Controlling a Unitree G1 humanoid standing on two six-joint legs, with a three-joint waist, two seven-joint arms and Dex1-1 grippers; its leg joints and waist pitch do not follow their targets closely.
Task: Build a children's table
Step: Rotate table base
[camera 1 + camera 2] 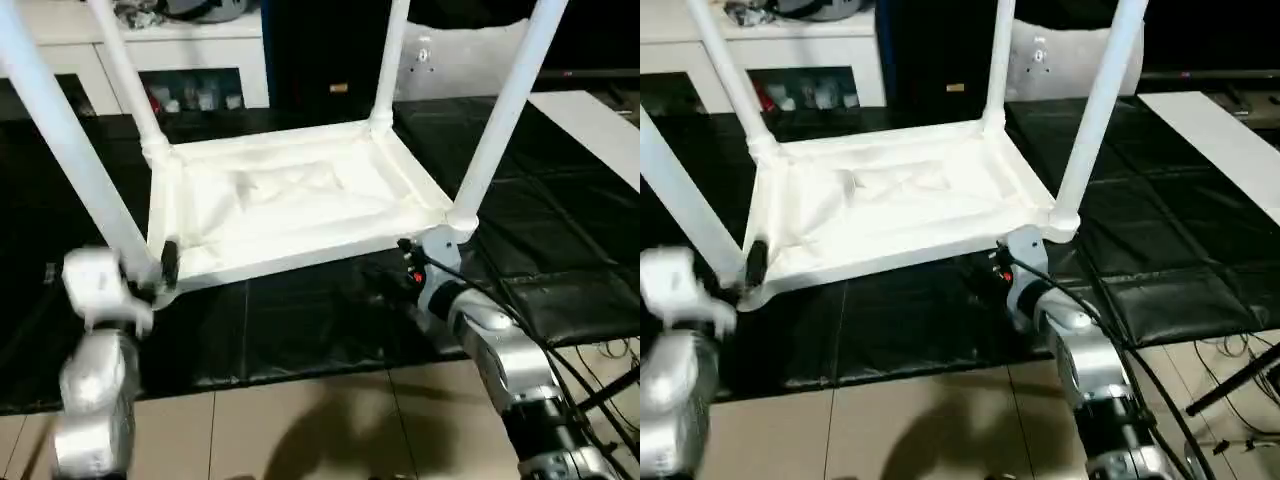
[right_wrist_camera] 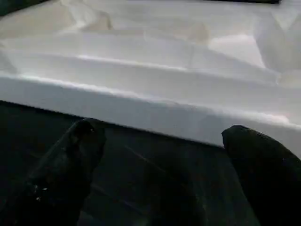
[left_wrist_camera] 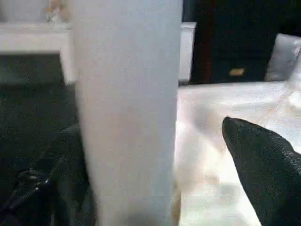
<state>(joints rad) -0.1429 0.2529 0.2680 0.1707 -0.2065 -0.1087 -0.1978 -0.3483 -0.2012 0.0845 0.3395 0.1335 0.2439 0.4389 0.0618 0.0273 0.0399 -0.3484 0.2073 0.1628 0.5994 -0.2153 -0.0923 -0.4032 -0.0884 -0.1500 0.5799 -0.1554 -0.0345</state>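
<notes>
The children's table lies upside down on a black mat (image 1: 300, 320), its white tabletop (image 1: 290, 200) showing the ribbed underside. Four white legs stand up from the corner sockets: near-left leg (image 1: 70, 150), far-left leg (image 1: 130, 80), far-right leg (image 1: 388, 60), near-right leg (image 1: 500, 120). My left gripper (image 1: 152, 275) is open around the base of the near-left leg (image 3: 127, 108), with a gap between one finger (image 3: 263, 174) and the tube. My right gripper (image 2: 164, 136) stands open just in front of the tabletop's near edge (image 2: 141, 108), by the near-right corner, holding nothing.
A white cabinet (image 1: 180, 50) with glass doors stands behind the mat at the back left. A white board (image 1: 600, 130) lies at the right edge. Cables (image 1: 600, 360) run beside my right forearm over the tiled floor (image 1: 300, 420).
</notes>
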